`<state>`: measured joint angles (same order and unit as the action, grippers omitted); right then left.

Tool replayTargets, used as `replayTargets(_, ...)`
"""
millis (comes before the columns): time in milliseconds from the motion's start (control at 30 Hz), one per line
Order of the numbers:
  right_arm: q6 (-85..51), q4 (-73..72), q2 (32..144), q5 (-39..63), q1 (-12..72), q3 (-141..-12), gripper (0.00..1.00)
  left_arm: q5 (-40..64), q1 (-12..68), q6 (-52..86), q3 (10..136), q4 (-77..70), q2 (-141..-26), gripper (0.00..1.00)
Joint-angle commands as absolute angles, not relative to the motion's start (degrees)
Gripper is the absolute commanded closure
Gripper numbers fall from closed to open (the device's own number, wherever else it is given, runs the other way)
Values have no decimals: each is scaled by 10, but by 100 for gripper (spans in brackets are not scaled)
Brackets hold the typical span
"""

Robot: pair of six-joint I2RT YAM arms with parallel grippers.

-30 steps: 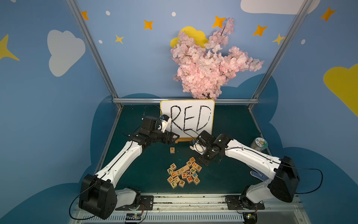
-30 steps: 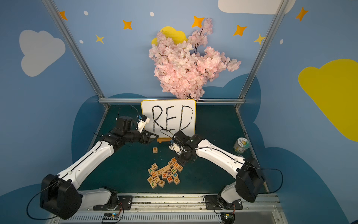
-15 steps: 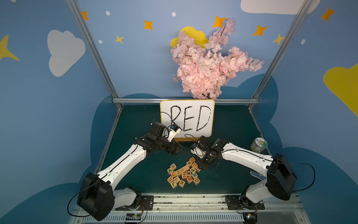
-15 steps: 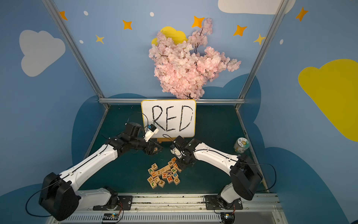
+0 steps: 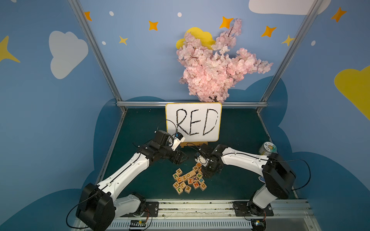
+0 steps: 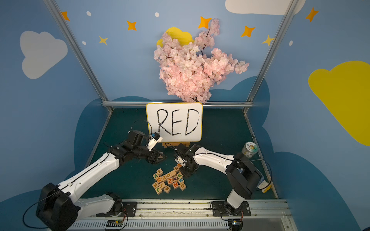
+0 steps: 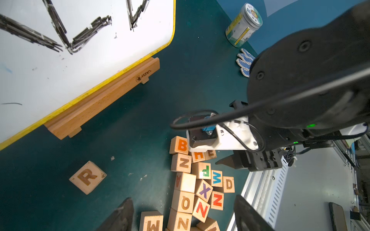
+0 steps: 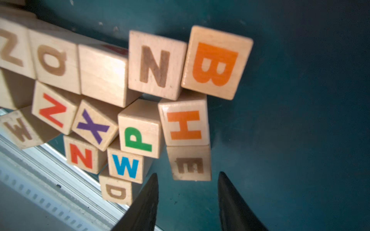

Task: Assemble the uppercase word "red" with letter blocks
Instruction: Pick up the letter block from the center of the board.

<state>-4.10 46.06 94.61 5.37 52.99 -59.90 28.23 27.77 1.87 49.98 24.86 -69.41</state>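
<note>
The letter blocks [image 5: 188, 180] lie in a loose pile at the front middle of the green mat in both top views [image 6: 169, 180]. The R block [image 7: 87, 177] lies alone, apart from the pile, beside my left gripper [image 7: 183, 200], which hovers open over the pile's far-left edge [image 5: 183, 158]. My right gripper [image 8: 187, 174] is open at the pile's right edge [image 5: 208, 174]. The E block [image 8: 190, 166] lies just past its fingertips, untouched. The D block [image 8: 116, 193] lies at the pile's front right corner [image 5: 202, 186]. The word "red" is not formed.
A yellow-rimmed whiteboard [image 5: 193, 122] with handwritten RED stands on a wooden stand [image 7: 104, 98] behind the arms. A jar [image 5: 268, 148] and a dotted glove [image 7: 245, 64] are at the right. A metal rail [image 5: 200, 204] runs along the front.
My left arm swung right and forward from the whiteboard to beside the lone R block. My right gripper dropped to the pile's right edge and its jaws widened.
</note>
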Motion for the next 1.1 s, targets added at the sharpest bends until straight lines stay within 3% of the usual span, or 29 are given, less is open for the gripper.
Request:
replayTargets(0, -40, 460, 957, 45, 533, -613, 52, 280, 279, 17, 501, 255, -691, 22)
replayTargets(500, -22, 458, 997, 36, 533, -640, 55, 263, 279, 9, 500, 260, -684, 22)
replayTargets(1067, 4, 555, 970, 5, 524, -679, 77, 202, 278, -2, 497, 268, -660, 23)
